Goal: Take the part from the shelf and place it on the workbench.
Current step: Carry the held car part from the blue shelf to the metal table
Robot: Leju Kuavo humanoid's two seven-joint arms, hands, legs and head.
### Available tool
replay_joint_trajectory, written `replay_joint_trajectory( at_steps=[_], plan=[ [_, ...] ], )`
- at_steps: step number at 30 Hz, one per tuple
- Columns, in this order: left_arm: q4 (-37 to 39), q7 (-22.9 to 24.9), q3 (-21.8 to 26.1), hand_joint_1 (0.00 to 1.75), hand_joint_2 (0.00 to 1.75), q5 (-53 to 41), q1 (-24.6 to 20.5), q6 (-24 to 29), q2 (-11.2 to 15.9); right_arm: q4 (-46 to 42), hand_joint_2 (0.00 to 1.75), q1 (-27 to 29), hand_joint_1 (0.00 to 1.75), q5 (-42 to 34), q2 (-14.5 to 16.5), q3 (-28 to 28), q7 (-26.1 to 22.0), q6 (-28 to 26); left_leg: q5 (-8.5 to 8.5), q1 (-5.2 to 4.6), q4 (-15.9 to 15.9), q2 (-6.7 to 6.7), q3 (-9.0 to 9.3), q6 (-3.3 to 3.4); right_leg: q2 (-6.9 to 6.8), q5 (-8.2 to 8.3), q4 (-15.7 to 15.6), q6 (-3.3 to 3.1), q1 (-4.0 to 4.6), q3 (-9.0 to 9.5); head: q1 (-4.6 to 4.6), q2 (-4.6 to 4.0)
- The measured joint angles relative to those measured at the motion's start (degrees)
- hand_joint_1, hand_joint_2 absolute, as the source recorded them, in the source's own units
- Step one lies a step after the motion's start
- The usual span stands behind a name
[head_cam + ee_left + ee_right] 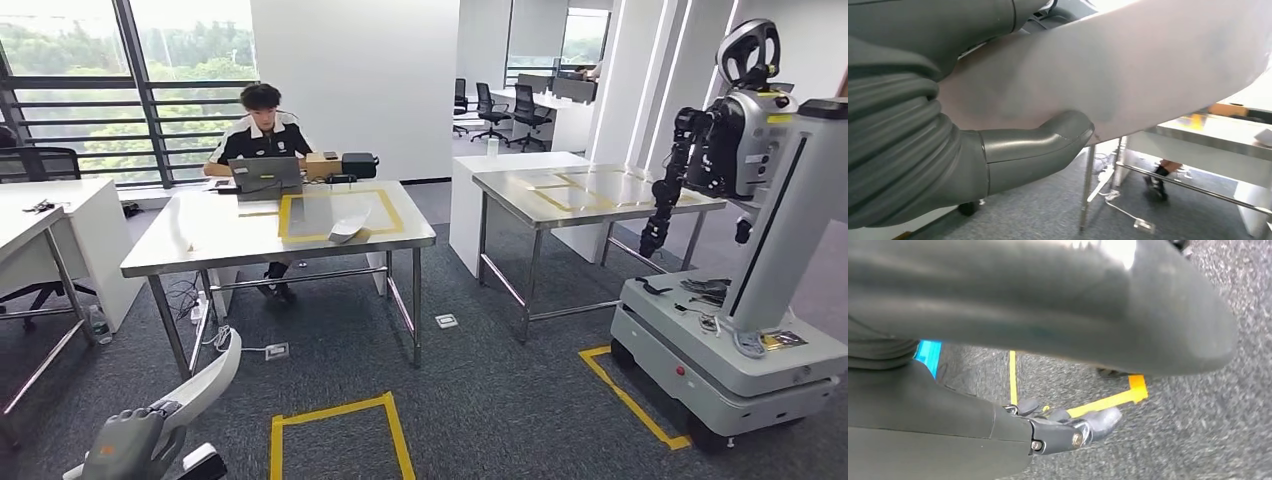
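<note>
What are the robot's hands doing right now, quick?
Left hand: holding the white part.
Right hand: nothing in it; open or closed cannot be told.

No legible text, label, brand, number or sign in any view. Any markings on the laptop (265, 174) lid, the boxes (340, 165) on the table (200, 240) and the wheeled robot base (730, 350) are too small to read.

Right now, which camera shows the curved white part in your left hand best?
Head view: the curved white part shows whole above the left hand. The left wrist view has its surface close up; the right wrist view faces carpet.
</note>
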Motion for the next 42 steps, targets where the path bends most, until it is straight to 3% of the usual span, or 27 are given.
replay_joint_trajectory(
  at_steps=[2,3,4,6,8,10,14,16,18,20,22,25,26,27,28,29,31,33,35,37,38,39,41,42],
  plan=[
    [0.05,-0.14,0.00,1.75,1.75,0.24,0.13,-0.32,-0.11,0.01,0.00,0.22,0.00,-0.05,-0.01,-0.03,0.06,0.25,-0.07,-0.10,0.02,-0.76,-0.01,0.25,1.06,-1.94,6.12,-0.01,-0.02,-3.48,0.02,0.00],
    [0.09,-0.27,0.00,1.75,1.75,0.50,0.20,-0.69,-0.15,0.01,0.00,0.34,0.00,-0.05,-0.01,-0.06,0.10,0.24,-0.09,-0.14,0.03,-1.18,0.01,0.29,1.23,-1.49,6.91,-0.11,0.00,-4.19,0.03,0.00],
    [0.13,-0.46,0.00,1.75,1.75,0.83,0.24,-1.24,-0.15,0.01,0.00,0.41,0.00,-0.05,-0.01,-0.08,0.13,0.24,-0.09,-0.15,0.06,-1.59,0.03,0.28,1.30,-0.03,5.56,-0.27,0.02,-3.87,0.03,0.00],
    [0.19,-1.00,0.00,1.75,1.75,1.55,0.21,-2.49,-0.10,-0.01,0.00,0.35,0.00,-0.01,-0.03,-0.11,0.15,0.24,-0.06,-0.16,0.13,-2.16,0.06,0.13,1.51,3.89,-1.43,-0.78,0.06,-1.05,0.03,0.00],
    [0.19,-1.71,0.00,1.75,1.75,2.22,0.06,-3.65,0.14,-0.01,0.00,0.16,0.00,0.09,-0.07,-0.13,0.15,0.24,-0.03,-0.31,0.25,-2.46,-0.02,-0.38,1.76,5.88,-6.86,-1.19,0.20,1.19,0.02,0.00],
    [0.21,-2.44,0.00,1.75,1.75,2.81,-0.14,-4.64,0.47,-0.01,0.00,0.07,0.00,0.24,-0.07,-0.14,0.15,0.24,-0.17,-0.47,0.32,-2.54,-0.06,-0.57,1.83,6.10,-8.00,-1.23,0.31,1.57,0.01,0.00],
    [0.29,-3.39,0.00,1.75,1.75,3.34,-0.79,-5.43,1.07,-0.01,0.00,0.05,0.00,0.46,0.01,-0.16,0.11,0.20,0.05,-0.62,-0.78,-2.39,0.48,0.10,1.87,6.56,-9.07,-0.96,0.13,2.33,0.01,0.00],
    [0.20,-3.50,-0.01,1.75,1.75,3.46,-1.18,-5.45,1.34,-0.03,0.00,0.03,0.00,0.47,-0.03,-0.20,0.01,0.16,1.21,-0.23,-3.98,-2.27,2.47,0.56,1.92,6.83,-9.81,-0.79,0.17,3.06,-0.01,0.00],
    [0.20,-3.52,-0.01,1.75,1.75,3.57,-1.80,-5.47,1.38,-0.04,0.00,0.03,0.00,0.48,-0.11,-0.26,-0.11,0.17,2.59,0.40,-6.96,-2.07,4.47,0.52,2.00,5.09,-6.83,-0.49,0.15,1.74,0.01,0.01],
    [0.34,-3.52,-0.01,1.75,1.75,3.61,-2.17,-5.51,1.36,-0.04,0.00,0.04,0.00,0.48,-0.08,-0.30,-0.13,0.27,2.93,0.66,-7.57,-1.95,4.79,0.01,2.02,2.07,-0.38,0.32,-0.52,-1.74,0.04,0.01],
    [0.54,-3.53,-0.01,1.75,1.75,3.61,-2.06,-5.56,1.28,-0.04,0.00,0.12,0.00,0.48,-0.08,-0.36,-0.06,0.32,2.63,1.20,-7.21,-2.00,4.60,-0.86,2.00,1.73,2.58,1.44,-1.60,-3.59,0.05,0.01],
    [0.77,-3.53,-0.02,1.75,1.75,3.61,-2.04,-5.61,1.15,-0.02,0.00,0.12,0.00,0.49,-0.02,-0.43,-0.01,0.28,1.19,2.65,-4.55,-2.15,3.51,-3.27,2.09,5.88,-4.51,3.82,-3.41,-0.37,0.13,0.01],
    [0.75,-3.49,-0.03,1.75,1.75,3.61,-2.11,-5.68,1.29,0.01,0.00,0.09,0.00,0.49,0.21,-0.43,-0.03,0.26,0.26,3.02,-2.99,-2.17,2.78,-4.19,2.24,6.40,-6.32,4.00,-3.71,0.48,0.20,0.01],
    [0.70,-3.50,-0.04,1.75,1.75,3.61,-2.19,-5.76,1.37,0.01,0.00,0.09,0.00,0.51,0.33,-0.44,-0.03,0.15,-0.61,3.18,-1.69,-2.16,2.17,-5.00,2.39,6.22,-6.76,3.55,-3.79,0.76,0.15,0.01],
    [0.65,-3.52,-0.06,1.75,1.75,3.62,-2.27,-5.87,1.38,0.01,0.00,0.10,0.00,0.54,0.45,-0.46,-0.03,-0.05,-1.39,3.16,-0.91,-2.19,1.81,-5.58,2.53,5.40,-5.91,2.66,-3.57,0.44,0.09,0.01],
    [0.63,-3.51,-0.09,1.75,1.75,3.64,-2.35,-5.99,1.36,-0.01,0.00,0.12,0.00,0.57,0.51,-0.49,-0.04,-0.21,-1.96,3.27,-0.42,-2.23,1.70,-5.96,2.54,4.95,-5.55,1.53,-3.49,0.41,-0.01,0.01],
    [0.69,-3.48,-0.13,1.75,1.75,3.67,-2.46,-6.12,1.18,-0.05,0.00,0.10,0.00,0.61,0.37,-0.52,-0.10,-0.47,-2.71,3.34,0.27,-2.05,1.82,-6.29,2.48,4.31,-4.94,0.20,-3.29,0.59,-0.30,0.01],
    [0.74,-3.41,-0.16,1.75,1.75,3.68,-2.53,-6.20,1.11,-0.08,0.00,0.07,0.00,0.62,0.34,-0.54,-0.21,-0.45,-4.52,3.17,4.49,-1.43,-0.15,-5.83,2.45,4.08,-5.01,-0.56,-2.90,1.16,-0.51,0.02],
    [0.80,-3.31,-0.21,1.75,1.75,3.69,-2.60,-6.21,0.96,-0.08,0.00,0.09,0.00,0.62,0.34,-0.57,-0.26,-0.44,-7.02,2.40,12.36,-1.06,-4.75,-4.79,2.38,3.72,-5.32,-1.12,-2.25,1.89,-0.60,0.01],
    [0.95,-3.16,-0.23,1.75,1.75,3.70,-2.59,-6.22,0.89,-0.08,0.00,0.11,0.00,0.62,0.34,-0.62,-0.26,-0.44,-6.92,1.33,16.98,-1.08,-8.37,-3.57,2.29,3.13,-5.52,-1.64,-1.62,2.72,-0.63,0.01],
    [0.99,-3.10,-0.23,1.75,1.75,3.70,-2.57,-6.23,0.89,-0.08,0.00,0.11,0.00,0.63,0.34,-0.66,-0.26,-0.44,-5.29,0.74,16.21,-1.10,-8.69,-2.85,2.26,2.75,-5.58,-1.82,-1.38,3.22,-0.62,0.01],
    [1.02,-3.07,-0.24,1.75,1.75,3.70,-2.60,-6.23,0.89,-0.08,0.00,0.12,0.00,0.63,0.38,-0.69,-0.26,-0.44,-2.86,0.09,13.46,-1.11,-8.01,-2.06,2.25,2.35,-5.65,-1.90,-1.24,3.81,-0.61,0.01],
    [1.00,-3.06,-0.24,1.75,1.75,3.72,-2.84,-6.23,0.92,-0.06,0.00,0.16,0.00,0.64,0.54,-0.78,-0.27,-0.44,1.46,-1.24,5.91,-1.02,-5.28,-0.49,2.26,1.57,-6.16,-1.77,-1.06,4.84,-0.63,0.00],
    [1.00,-3.06,-0.24,1.75,1.75,3.74,-3.00,-6.24,0.93,-0.04,0.00,0.18,0.00,0.64,0.63,-0.83,-0.27,-0.44,2.30,-1.69,3.05,-0.98,-4.00,0.00,2.29,1.30,-6.65,-1.58,-0.97,5.29,-0.64,0.01]
  ],
)
